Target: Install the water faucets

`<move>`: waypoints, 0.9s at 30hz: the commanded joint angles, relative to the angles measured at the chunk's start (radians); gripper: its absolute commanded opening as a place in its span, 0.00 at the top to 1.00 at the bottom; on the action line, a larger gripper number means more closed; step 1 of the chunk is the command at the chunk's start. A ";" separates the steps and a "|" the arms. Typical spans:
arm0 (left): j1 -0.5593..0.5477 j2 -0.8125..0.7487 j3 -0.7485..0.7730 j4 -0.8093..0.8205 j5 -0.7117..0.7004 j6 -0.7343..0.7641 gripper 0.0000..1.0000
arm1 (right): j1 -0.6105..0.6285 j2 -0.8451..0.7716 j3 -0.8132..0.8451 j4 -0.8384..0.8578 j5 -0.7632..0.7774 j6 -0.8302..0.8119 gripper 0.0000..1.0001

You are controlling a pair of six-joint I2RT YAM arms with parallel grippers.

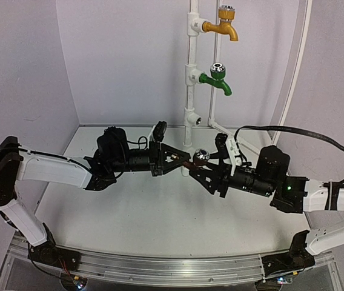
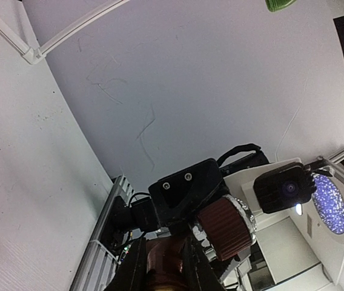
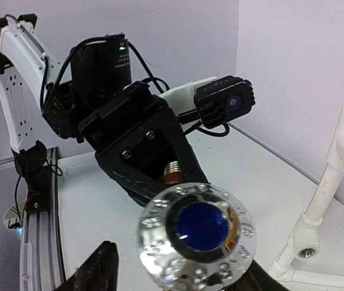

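jaws of the left gripper (image 1: 183, 161) are clamped tight on the dark brown faucet (image 2: 223, 227), held above mid-table; the right gripper (image 1: 203, 170) stands parted either side of its silver cap (image 3: 197, 229). green faucet (image 1: 217, 82) sits in the white pipe stand (image 1: 191, 73) behind. white table (image 1: 160, 224), pale flat walls (image 1: 117, 60); the label (image 3: 116, 60) on the left arm's black motor is too small to read
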 commanded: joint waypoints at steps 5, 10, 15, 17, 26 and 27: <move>0.003 -0.006 -0.012 0.167 0.020 -0.078 1.00 | -0.007 0.060 0.019 0.180 0.009 0.032 0.58; 0.003 -0.003 -0.020 0.182 0.016 -0.088 1.00 | -0.007 0.093 0.012 0.274 0.017 0.058 0.57; 0.003 -0.003 -0.026 0.196 0.015 -0.098 1.00 | -0.006 0.123 0.016 0.322 0.021 0.058 0.64; 0.004 -0.003 -0.027 0.200 0.013 -0.101 1.00 | -0.007 0.128 0.014 0.337 0.033 0.057 0.73; 0.003 -0.008 -0.048 0.212 0.001 -0.097 0.80 | -0.007 0.120 -0.007 0.381 0.112 0.059 1.00; 0.007 -0.014 -0.058 0.212 -0.007 -0.087 0.64 | -0.007 0.111 -0.015 0.380 0.117 0.059 1.00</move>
